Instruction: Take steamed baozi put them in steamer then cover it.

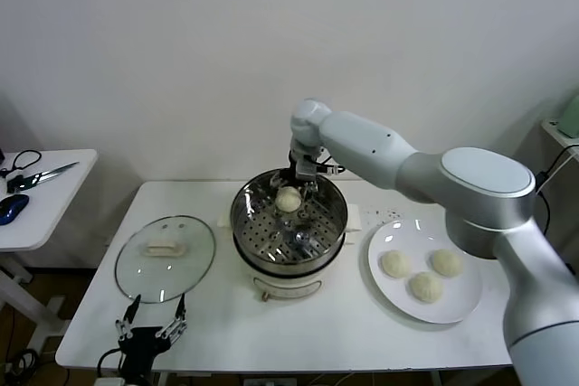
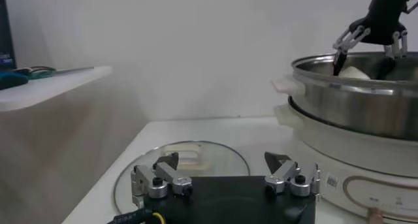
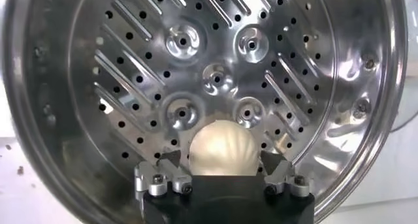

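The steamer stands at the middle of the table, uncovered, and also shows in the left wrist view. One baozi lies on its perforated tray toward the far side. My right gripper hangs over that baozi and is open, its fingertips just clear of the bun on both sides. Three more baozi lie on the white plate at the right. The glass cover lies flat left of the steamer. My left gripper is open and empty at the table's front edge, near the cover.
A white side table at the far left holds scissors and a blue mouse. The wall is close behind the steamer. Bare tabletop lies in front of the steamer.
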